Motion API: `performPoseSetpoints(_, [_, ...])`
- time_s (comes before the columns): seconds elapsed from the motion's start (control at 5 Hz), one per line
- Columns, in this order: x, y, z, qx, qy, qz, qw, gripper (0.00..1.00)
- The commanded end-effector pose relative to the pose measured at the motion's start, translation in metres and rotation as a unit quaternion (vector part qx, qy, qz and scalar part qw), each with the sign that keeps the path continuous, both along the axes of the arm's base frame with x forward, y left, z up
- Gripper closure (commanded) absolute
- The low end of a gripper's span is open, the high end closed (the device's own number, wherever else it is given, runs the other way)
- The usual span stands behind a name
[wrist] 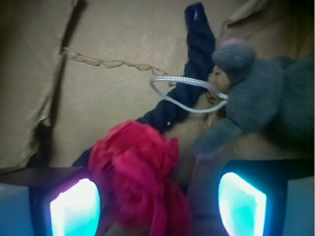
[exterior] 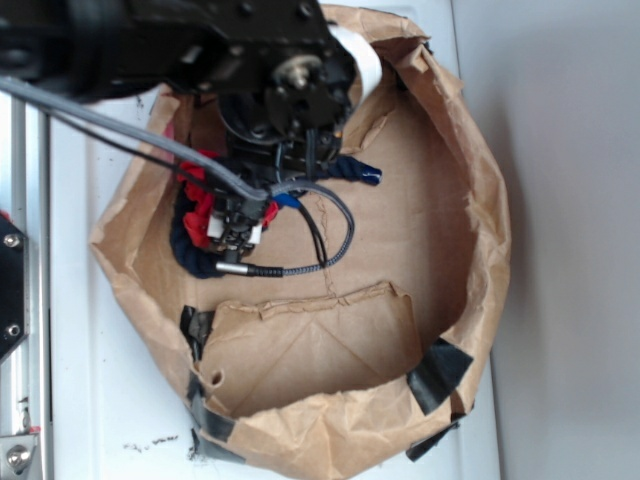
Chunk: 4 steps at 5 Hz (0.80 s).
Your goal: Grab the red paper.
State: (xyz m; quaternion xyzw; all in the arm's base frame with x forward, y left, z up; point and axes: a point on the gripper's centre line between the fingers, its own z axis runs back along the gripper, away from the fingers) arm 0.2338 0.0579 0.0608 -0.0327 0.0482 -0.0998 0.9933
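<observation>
The gripper point(wrist: 157, 201) hangs with jaws spread around the ruffled, crinkly red paper point(wrist: 140, 169), a twisted navy rope point(wrist: 189, 88) lying at its one o'clock.

Materials and surface finishes

The red paper point(wrist: 140, 167) is matt, crumpled and ruffled. The rope point(wrist: 197, 59) is dark navy twisted fibre. The plush toy point(wrist: 266, 98) is grey, fuzzy cloth. The cord point(wrist: 189, 81) is pale, braided. The bag point(exterior: 470, 200) is brown paper, creased, matt, patched with black tape point(exterior: 438, 372). The surface point(exterior: 90, 400) is smooth, white.
</observation>
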Motion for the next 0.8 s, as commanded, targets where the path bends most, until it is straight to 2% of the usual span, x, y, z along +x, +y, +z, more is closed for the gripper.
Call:
performPoseSetpoints(0.0, [0.0005,-0.019,0.0038,0.035,-0.026,-0.034,0.998,0.81])
performPoseSetpoints(0.2, [0.0079,-0.0172,0.002,0.039,-0.017,-0.023,0.999,1.0])
performPoseSetpoints(0.6, [0.0033,-0.0166,0.0042,0.041,-0.033,-0.014,0.999,1.0])
